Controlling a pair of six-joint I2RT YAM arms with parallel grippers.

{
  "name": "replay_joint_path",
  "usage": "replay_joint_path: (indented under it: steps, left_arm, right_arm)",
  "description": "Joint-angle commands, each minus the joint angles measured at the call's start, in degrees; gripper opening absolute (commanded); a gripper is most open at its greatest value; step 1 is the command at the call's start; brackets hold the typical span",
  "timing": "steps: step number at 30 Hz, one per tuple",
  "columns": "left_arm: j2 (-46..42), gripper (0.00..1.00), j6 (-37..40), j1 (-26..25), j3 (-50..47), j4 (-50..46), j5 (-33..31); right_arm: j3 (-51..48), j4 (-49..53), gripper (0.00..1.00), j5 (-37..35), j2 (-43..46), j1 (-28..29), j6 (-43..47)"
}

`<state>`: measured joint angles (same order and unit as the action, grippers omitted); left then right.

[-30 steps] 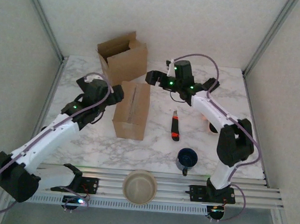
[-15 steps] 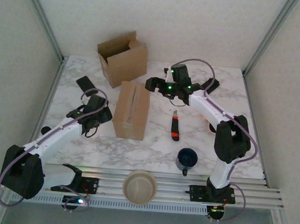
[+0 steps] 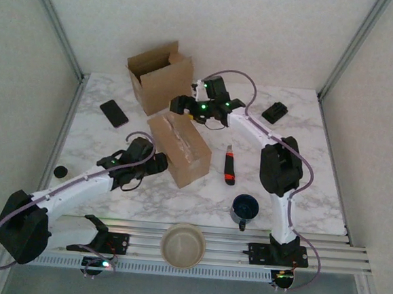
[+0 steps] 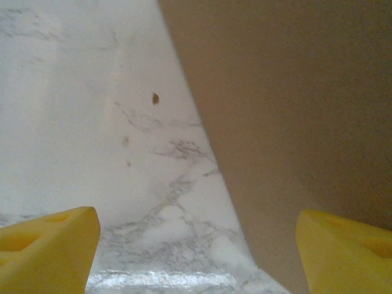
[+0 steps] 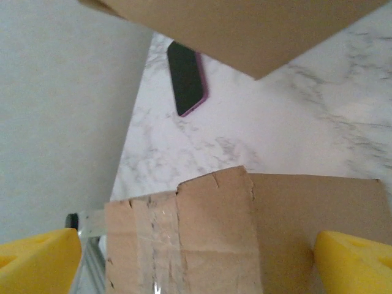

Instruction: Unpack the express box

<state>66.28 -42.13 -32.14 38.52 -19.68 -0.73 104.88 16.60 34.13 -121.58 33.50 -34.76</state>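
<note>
The taped box (image 3: pixel 183 146) has swung round since a second ago. It was lying straight along the 12-to-6 line in the middle of the table (image 3: pixel 318 163); now it's skewed, far end toward 11 o'clock and near end toward 5.

The left gripper (image 3: pixel 160 163) has pulled back toward the near edge and now sits at the box's 8 o'clock side. In the left wrist view its yellow fingers (image 4: pixel 49 245) are spread wide, with bare marble between them and the box wall running up by the right one, so it's open and not clamping anything.

The right gripper (image 3: pixel 178 106) has slid over toward 9 and hangs at the box's far end. Its jaws are wide apart too, with the taped end of the box below them in the right wrist view.

The phone (image 3: pixel 114 113) at 10 o'clock was under the left arm a second ago and is out in plain sight now.

The open box (image 3: pixel 162 76) at 11, the box cutter (image 3: pixel 230 165), the mug (image 3: pixel 245 209) and the bowl (image 3: pixel 182 245) at 6 haven't budged.
</note>
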Motion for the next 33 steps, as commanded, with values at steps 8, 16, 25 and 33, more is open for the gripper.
replay_joint_path:
  steps: [8,16,25,33]
  left_arm:
    - [-3.8,0.88,-4.5,-1.8,-1.8,-1.7,-2.1]
    - [-9.3,0.97,-4.0,-1.7,2.0,-9.0,-6.6]
    - [-10.9,0.98,-0.8,-1.0,8.7,-12.9,-9.7]
    - [-7.1,0.97,5.8,5.0,21.3,-14.1,-11.1]
  right_arm:
    - [5.8,6.1,0.98,3.6,-2.8,1.0,2.3]
    - [1.5,15.6,0.99,-20.1,9.7,-1.0,9.5]
    - [-19.1,32.6,0.99,-44.1,32.4,-1.1,15.9]
    - [-40.2,31.0,0.95,-42.2,40.8,-0.9,14.0]
